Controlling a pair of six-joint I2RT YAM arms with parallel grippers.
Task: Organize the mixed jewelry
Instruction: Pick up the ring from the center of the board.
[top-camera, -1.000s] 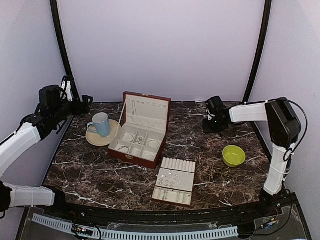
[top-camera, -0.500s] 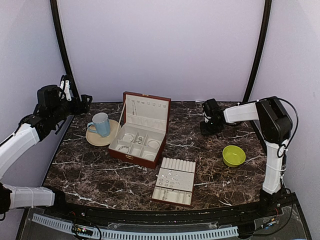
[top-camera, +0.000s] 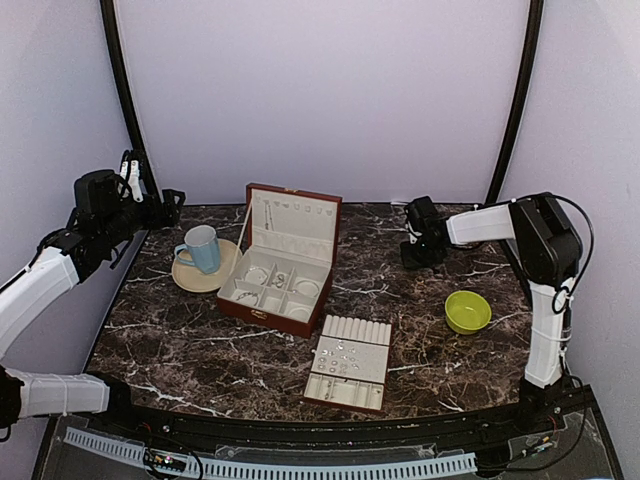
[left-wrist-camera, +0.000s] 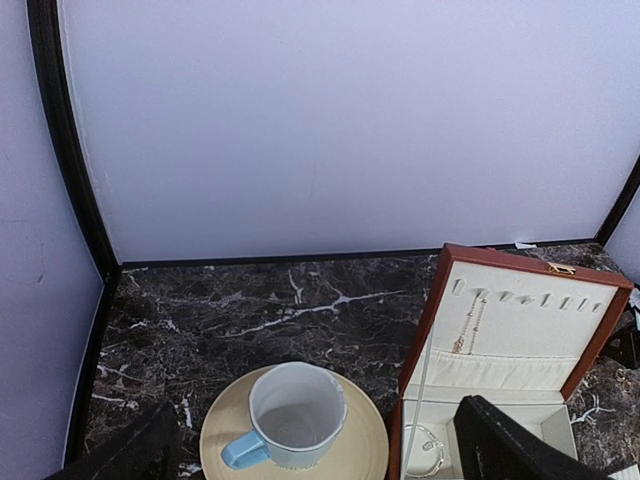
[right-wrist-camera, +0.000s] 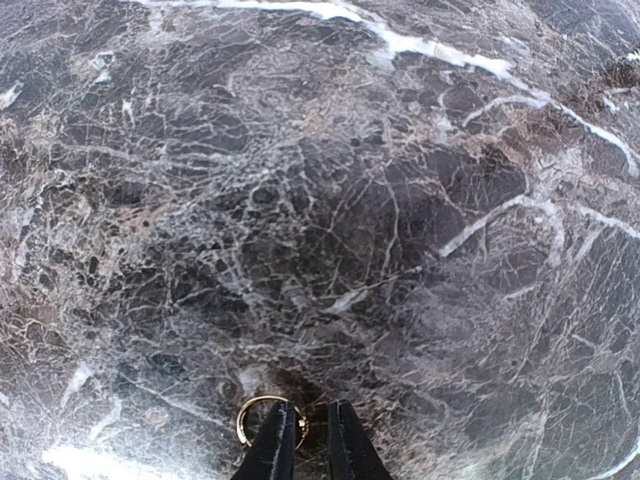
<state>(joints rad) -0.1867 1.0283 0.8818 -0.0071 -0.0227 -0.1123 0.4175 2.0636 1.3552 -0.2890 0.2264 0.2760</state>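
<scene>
At right gripper (right-wrist-camera: 308, 410) tips: small ring (right-wrist-camera: 240, 422).

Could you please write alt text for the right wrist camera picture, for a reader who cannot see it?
A small gold-coloured ring lies on a dark marble table, its edge at the tips of the right gripper. Its two dark fingers enter from the bottom edge, almost closed; whether they pinch the ring is unclear.
</scene>
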